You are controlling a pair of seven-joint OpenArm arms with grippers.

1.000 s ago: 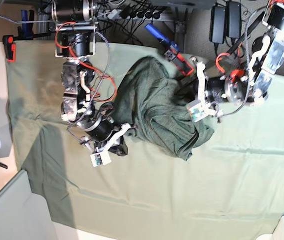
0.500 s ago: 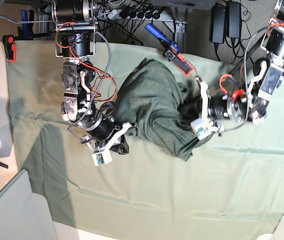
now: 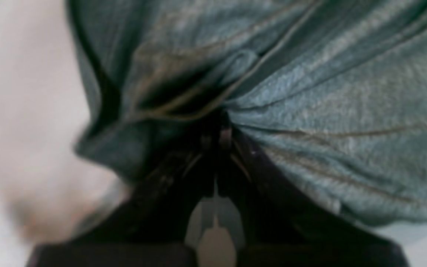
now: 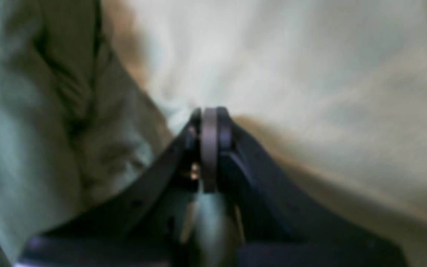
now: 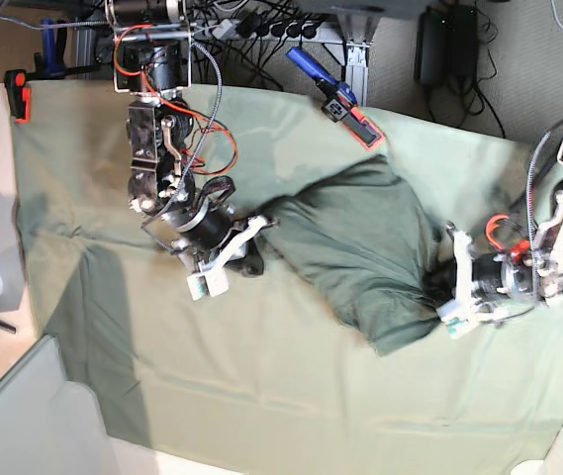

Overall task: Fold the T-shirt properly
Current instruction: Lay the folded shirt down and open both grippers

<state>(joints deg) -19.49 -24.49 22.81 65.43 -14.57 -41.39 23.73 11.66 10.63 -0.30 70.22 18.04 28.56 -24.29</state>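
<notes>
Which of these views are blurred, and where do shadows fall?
Left wrist view: soft focus, the left hand dark against the T-shirt. Right wrist view: blurred throughout, around the right hand. Base view: sharp, with a broad shadow on the table cloth.

The left gripper was clamped on bunched fabric, its arm reaching in low from the side; the right gripper had its jaws pressed together on the edge of the T-shirt.
</notes>
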